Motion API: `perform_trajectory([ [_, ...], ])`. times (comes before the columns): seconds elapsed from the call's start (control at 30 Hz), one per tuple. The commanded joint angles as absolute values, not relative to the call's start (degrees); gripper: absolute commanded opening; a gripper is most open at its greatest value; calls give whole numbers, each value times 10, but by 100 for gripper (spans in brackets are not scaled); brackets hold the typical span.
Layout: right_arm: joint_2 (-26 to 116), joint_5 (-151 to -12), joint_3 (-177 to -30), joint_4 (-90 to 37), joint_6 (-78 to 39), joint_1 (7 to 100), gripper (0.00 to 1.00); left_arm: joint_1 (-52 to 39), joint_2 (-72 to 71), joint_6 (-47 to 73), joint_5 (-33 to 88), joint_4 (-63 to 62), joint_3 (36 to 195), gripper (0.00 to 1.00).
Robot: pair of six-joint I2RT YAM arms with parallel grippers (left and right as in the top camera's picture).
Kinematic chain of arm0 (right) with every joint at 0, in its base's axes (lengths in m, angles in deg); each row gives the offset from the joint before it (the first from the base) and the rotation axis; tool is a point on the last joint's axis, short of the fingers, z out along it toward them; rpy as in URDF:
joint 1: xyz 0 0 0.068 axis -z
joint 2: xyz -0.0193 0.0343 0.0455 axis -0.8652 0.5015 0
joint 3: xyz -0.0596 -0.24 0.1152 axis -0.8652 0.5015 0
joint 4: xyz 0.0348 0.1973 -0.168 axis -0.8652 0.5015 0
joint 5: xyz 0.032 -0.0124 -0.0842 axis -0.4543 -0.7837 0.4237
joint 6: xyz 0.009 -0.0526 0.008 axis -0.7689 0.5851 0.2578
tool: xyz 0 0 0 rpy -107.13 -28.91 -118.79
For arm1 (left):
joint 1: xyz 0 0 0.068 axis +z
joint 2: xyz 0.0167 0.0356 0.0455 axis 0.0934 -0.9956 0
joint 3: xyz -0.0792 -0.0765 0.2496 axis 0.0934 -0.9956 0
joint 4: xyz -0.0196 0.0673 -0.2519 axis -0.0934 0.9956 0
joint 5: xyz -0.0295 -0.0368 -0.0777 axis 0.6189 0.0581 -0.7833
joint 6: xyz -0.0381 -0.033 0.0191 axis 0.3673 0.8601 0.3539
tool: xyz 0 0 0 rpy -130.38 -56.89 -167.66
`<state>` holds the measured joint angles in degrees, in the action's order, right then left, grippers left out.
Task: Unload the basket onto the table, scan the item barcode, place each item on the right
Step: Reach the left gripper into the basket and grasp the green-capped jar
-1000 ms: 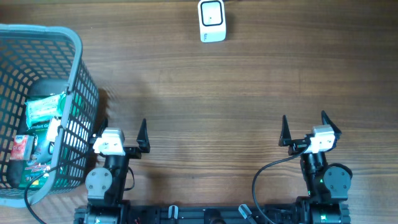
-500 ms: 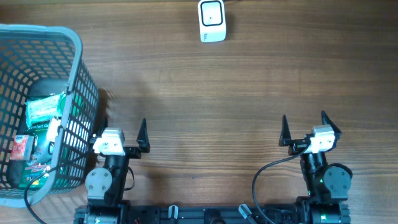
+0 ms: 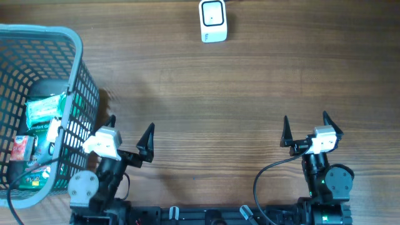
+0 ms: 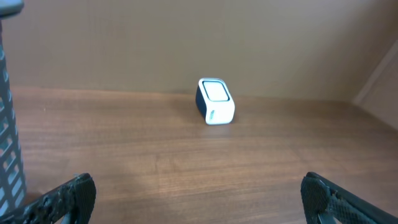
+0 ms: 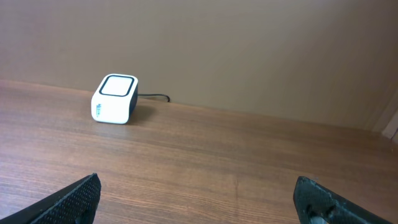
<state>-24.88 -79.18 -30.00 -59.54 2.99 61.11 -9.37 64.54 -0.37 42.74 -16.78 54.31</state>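
L end effector [image 3: 130, 127] has swung toward basket [image 3: 79, 56]; jaws wide, empty. R end effector [image 3: 306, 122] unmoved, wide open, empty. Items [image 3: 44, 110] in basket; scanner [image 3: 213, 20] at far side of surface [image 3: 219, 94]. Pick-up likely starting; nothing presented yet.

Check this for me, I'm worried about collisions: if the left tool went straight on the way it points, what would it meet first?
Probably the white scanner: the open left tool points across bare table almost at it. Nothing else lies between, though it might pass just beside.
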Motion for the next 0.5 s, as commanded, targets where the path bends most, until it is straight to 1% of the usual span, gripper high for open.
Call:
perform_trajectory([
  [0.0, -251, -788, -299, -598, 35, 609, 100, -91, 575, 2, 392, -131, 624, 100],
  [0.07, -251, -788, -299, -598, 35, 609, 100, -91, 541, 3, 366, -109, 667, 100],
  [0.3, -251, -788, -299, -598, 35, 609, 100, -91, 430, 6, 364, 40, 863, 100],
  [0.37, -251, -788, -299, -598, 35, 609, 100, -91, 421, 6, 306, 56, 881, 100],
  [0.47, -251, -788, -299, -598, 35, 609, 100, -91, 419, -2, 313, 88, 881, 100],
])
